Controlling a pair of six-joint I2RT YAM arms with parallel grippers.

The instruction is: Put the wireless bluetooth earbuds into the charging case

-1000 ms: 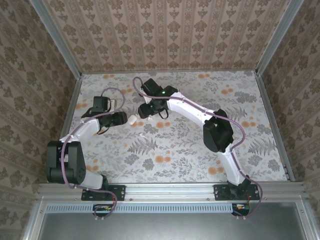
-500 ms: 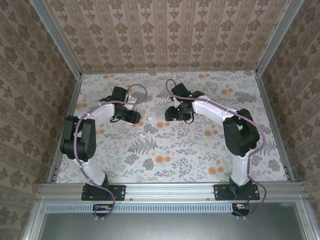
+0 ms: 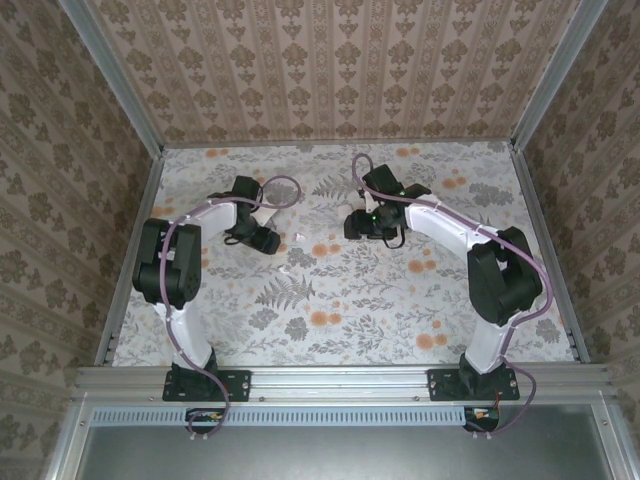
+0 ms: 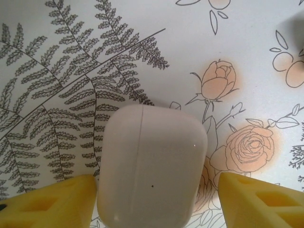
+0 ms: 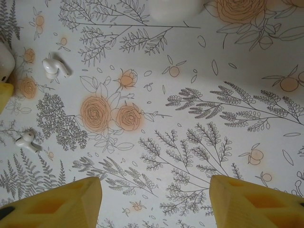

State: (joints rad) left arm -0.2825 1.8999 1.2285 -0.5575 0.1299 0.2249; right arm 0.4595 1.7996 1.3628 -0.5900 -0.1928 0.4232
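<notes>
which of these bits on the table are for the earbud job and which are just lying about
For the job:
earbud
second earbud
white case, lid shut

Just lying about:
flowered table cover
white rounded thing, cut off at the picture's edge; may be another case, cannot tell
</notes>
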